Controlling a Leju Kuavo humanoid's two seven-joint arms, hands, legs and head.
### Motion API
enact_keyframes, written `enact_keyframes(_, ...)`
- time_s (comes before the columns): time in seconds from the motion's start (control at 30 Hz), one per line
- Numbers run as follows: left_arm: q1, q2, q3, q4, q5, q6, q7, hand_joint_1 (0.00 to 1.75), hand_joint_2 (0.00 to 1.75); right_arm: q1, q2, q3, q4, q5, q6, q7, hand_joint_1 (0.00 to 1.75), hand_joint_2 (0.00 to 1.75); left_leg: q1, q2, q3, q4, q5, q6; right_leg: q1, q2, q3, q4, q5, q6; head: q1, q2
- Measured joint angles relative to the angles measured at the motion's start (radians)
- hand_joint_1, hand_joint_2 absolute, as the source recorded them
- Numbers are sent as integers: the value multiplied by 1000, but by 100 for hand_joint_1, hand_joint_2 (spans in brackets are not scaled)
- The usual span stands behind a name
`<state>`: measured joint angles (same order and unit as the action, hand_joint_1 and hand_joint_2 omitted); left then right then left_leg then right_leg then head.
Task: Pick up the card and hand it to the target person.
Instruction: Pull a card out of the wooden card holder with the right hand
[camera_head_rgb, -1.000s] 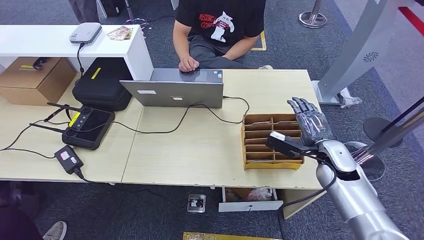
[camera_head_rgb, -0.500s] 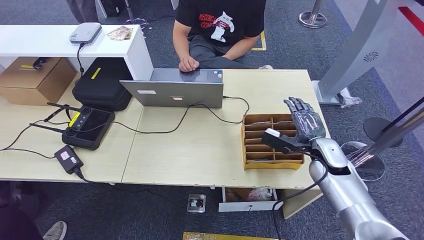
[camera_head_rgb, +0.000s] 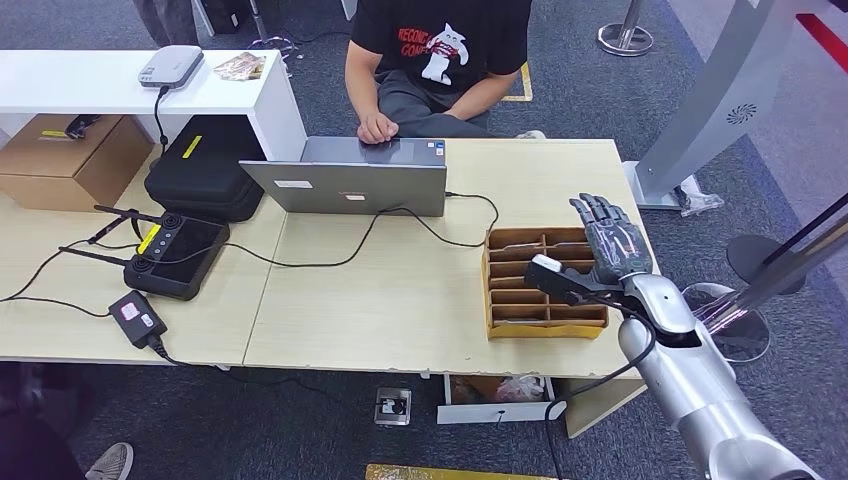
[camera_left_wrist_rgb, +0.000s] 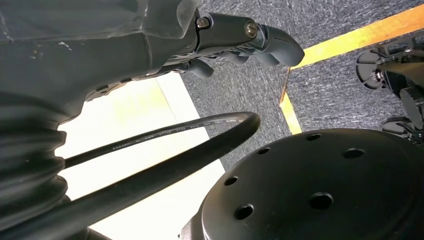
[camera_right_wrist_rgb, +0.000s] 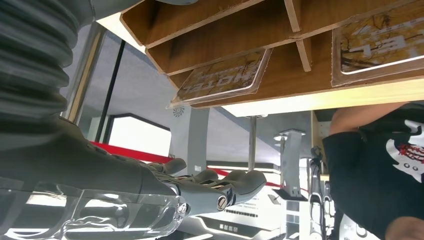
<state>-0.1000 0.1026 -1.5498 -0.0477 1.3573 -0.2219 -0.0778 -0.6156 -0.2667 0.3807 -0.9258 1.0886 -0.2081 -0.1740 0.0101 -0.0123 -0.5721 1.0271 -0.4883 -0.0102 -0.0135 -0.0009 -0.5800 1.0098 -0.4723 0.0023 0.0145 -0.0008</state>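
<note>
A wooden divided card box (camera_head_rgb: 500, 290) sits at the right end of the table. In the right wrist view, a brown printed card (camera_right_wrist_rgb: 220, 77) leans in one slot of the card box (camera_right_wrist_rgb: 210, 35), and a second card (camera_right_wrist_rgb: 380, 42) lies in the neighbouring slot. My right hand (camera_head_rgb: 610, 245) hovers over the box's right side with its fingers stretched out and apart and its thumb above the slots. It holds nothing. The fingers (camera_right_wrist_rgb: 220, 187) hang clear of the cards. My left hand (camera_left_wrist_rgb: 240, 35) hangs low over the carpet. The person (camera_head_rgb: 440, 50) in a black T-shirt sits across the table.
An open laptop (camera_head_rgb: 350, 180) stands mid-table with the person's hand (camera_head_rgb: 378, 128) on it, and a cable (camera_head_rgb: 440, 225) runs from it towards the box. A black controller (camera_head_rgb: 175, 255), a black case (camera_head_rgb: 205, 170) and a cardboard box (camera_head_rgb: 70, 160) are at the left.
My right hand has shifted a little to the left over the card box and has since held nearly still. The person and the table items have not moved.
</note>
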Motion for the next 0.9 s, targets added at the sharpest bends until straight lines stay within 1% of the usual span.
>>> enact_keyframes(0.43, -2, 1, 0, 0, -16, -2, 0, 0, 175, 0, -18, 0, 1, -1, -5, -9, 0, 175, 0, 0, 0, 0, 0, 0, 0, 0, 0, 0, 0, 0, 0, 0)
enact_keyframes(0.7, -5, 3, 0, 0, -28, -2, 0, 0, 175, -15, -16, 4, 21, 14, -2, -8, 0, 175, 0, 0, 0, 0, 0, 0, 0, 0, 0, 0, 0, 0, 0, 0)
enact_keyframes(0.9, -6, 3, 0, 0, -26, -1, 0, 0, 175, -43, -6, 5, 67, 10, -7, -17, 10, 175, 0, 0, 0, 0, 1, -1, 0, 0, 0, 0, 0, 0, 0, 0)
